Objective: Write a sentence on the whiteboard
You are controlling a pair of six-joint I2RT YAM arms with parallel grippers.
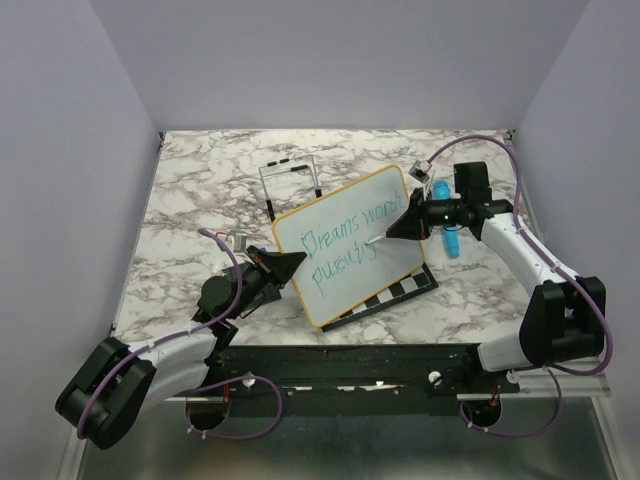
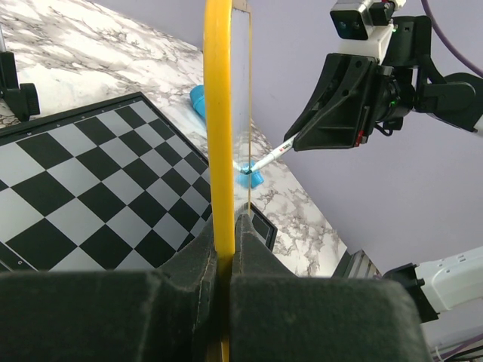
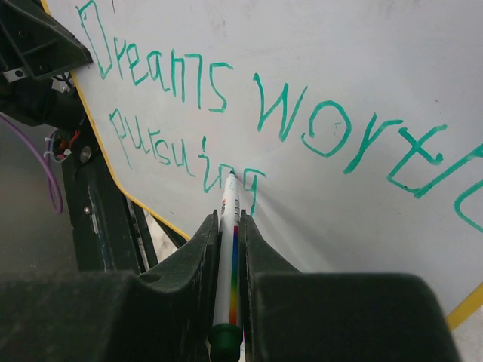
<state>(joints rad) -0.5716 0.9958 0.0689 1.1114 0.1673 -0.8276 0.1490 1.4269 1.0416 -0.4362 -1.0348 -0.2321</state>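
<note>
R gripper (image 3: 229, 226): clamped on marker (image 3: 231, 264), tip set at "pursuing" in sentence (image 3: 268, 113), ready for next stroke. L gripper (image 2: 224, 237): clamped on whiteboard (image 2: 218, 113) edge, board stood up, face turned twd marker for writing.

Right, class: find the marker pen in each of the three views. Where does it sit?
Top external: marker right of centre, tip on the whiteboard.
Left wrist: marker just right of centre, beside the whiteboard's yellow edge.
Right wrist: marker bottom centre, pointing up.
Shared landmark: the whiteboard's yellow frame.
</note>
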